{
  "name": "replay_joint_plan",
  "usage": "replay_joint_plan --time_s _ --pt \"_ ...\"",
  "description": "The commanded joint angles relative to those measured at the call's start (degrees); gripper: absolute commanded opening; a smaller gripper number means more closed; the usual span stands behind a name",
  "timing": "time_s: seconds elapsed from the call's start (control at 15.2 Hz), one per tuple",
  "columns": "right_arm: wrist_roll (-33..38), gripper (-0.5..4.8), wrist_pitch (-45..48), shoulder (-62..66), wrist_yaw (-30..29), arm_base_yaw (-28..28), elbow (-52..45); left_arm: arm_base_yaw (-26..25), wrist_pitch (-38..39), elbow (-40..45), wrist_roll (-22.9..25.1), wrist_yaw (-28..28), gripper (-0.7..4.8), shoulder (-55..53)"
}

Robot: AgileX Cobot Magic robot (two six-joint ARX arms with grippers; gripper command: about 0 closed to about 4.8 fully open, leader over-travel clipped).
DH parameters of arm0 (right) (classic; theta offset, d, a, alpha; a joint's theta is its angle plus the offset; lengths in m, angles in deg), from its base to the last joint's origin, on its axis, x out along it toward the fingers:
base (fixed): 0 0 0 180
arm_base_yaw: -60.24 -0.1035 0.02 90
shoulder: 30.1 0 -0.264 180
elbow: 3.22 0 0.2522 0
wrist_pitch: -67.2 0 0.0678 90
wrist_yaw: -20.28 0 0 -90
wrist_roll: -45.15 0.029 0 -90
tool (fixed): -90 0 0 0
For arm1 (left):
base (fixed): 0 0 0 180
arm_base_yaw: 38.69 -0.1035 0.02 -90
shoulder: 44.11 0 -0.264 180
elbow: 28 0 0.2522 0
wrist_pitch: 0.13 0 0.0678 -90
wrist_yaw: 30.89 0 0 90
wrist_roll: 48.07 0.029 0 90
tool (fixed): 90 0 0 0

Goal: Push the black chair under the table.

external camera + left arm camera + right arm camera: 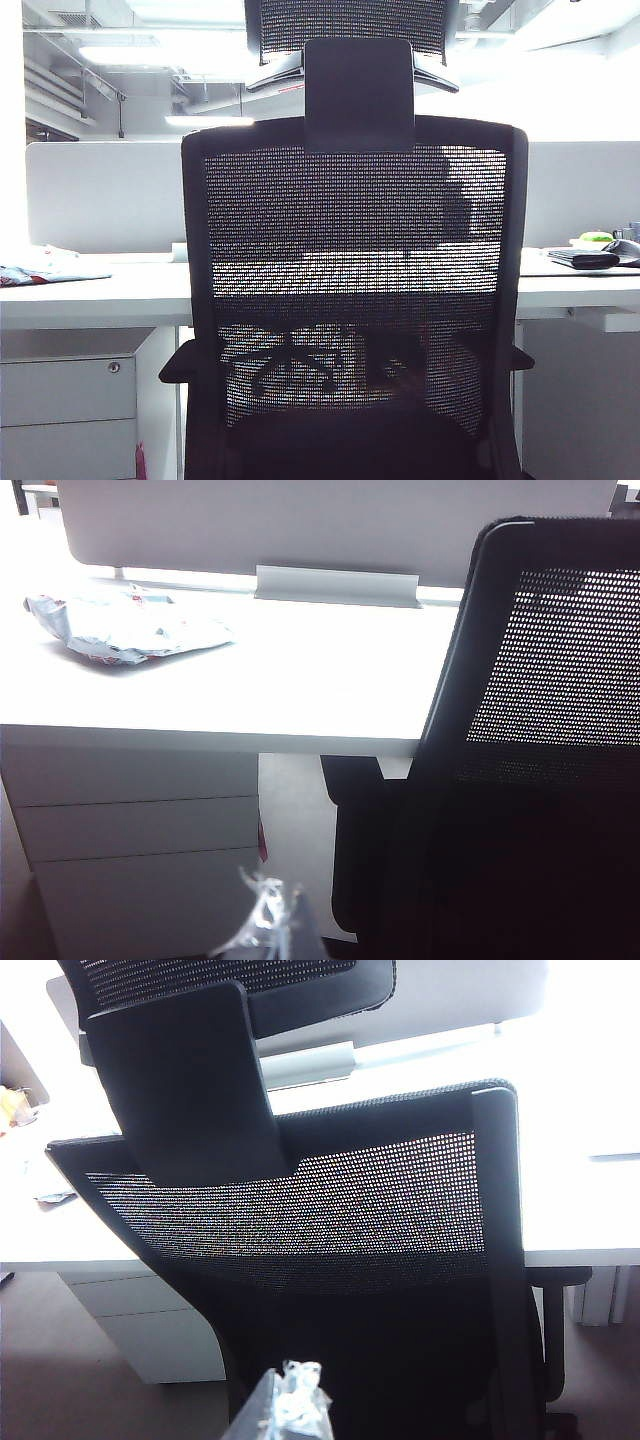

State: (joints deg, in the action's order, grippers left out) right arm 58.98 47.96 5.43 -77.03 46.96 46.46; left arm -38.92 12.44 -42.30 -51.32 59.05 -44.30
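Black chair (355, 300) faces the table (90, 295); left end effector (262, 920) and right end effector (290, 1405) openings unreadable, holding nothing visible.

Exterior view: level and close behind the black mesh-backed office chair (355, 290), facing the long white desk (90, 292) and its pale divider panel (105, 195). Left wrist view: beside the chair's left edge, looking down onto the desktop and the white drawer unit (140, 850). Right wrist view: tilted, close behind the chair's back. All three views share the chair and desk.
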Motion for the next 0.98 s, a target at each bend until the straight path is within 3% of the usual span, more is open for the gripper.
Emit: replay_joint_plan --time_s 0.07,0.59,0.79,0.98 --pt "-0.2 -0.05 1.0 -0.1 -0.1 -0.1 0.2 0.0 -0.6 0.0 0.2 0.3 -0.05 0.0" --pt "-1.2 -0.05 -0.6 -1.4 -0.1 -0.1 0.2 0.0 -0.6 0.0 0.2 0.3 -0.05 0.0" --pt "-11.1 -0.05 -5.8 -8.0 0.7 0.3 -1.1 0.0 -0.6 0.0 0.2 0.3 -0.05 0.0" --pt "-12.8 -0.05 -5.7 -15.8 7.0 0.4 -8.0 0.0 -0.6 0.0 0.2 0.3 -0.05 0.0"
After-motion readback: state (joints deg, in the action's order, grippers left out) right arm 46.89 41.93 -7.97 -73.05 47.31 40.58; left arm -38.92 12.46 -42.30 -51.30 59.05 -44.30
